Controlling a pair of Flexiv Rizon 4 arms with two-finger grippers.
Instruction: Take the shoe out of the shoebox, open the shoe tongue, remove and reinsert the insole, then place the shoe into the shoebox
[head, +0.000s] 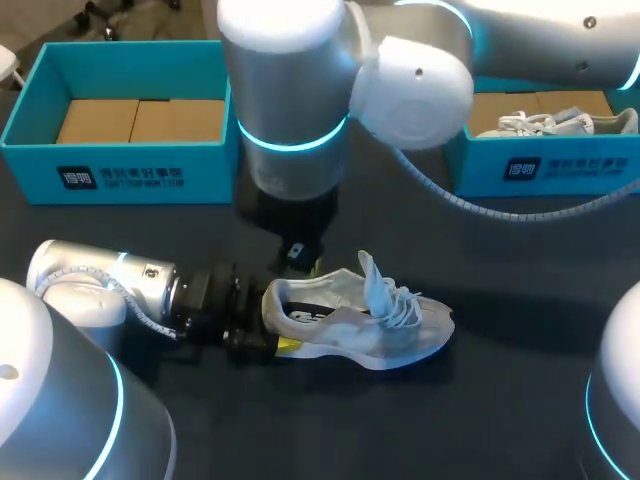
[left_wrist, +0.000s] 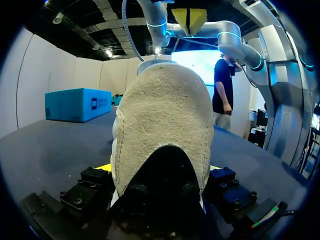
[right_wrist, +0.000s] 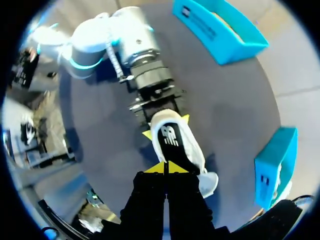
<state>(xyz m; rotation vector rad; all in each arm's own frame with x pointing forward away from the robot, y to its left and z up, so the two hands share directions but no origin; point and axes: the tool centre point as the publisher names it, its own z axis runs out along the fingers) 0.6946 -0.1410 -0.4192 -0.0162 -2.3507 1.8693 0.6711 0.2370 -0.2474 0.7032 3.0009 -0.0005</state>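
Sitting on the dark table (head: 500, 420), the shoe (head: 350, 325) seems heel-clamped.

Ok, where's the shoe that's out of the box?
In the head view, the sneaker sits centrally on the table, its heel held in the left claw, toe pointing right.

Your whole working ground: dark, matte table (head: 520, 400), charcoal tone, plain and even. Head view: table fills frame side to side, soft shadows pooling beneath what stands on it. Left wrist view: same table runs flat ahead of you, paler grey sheen under overhead light.
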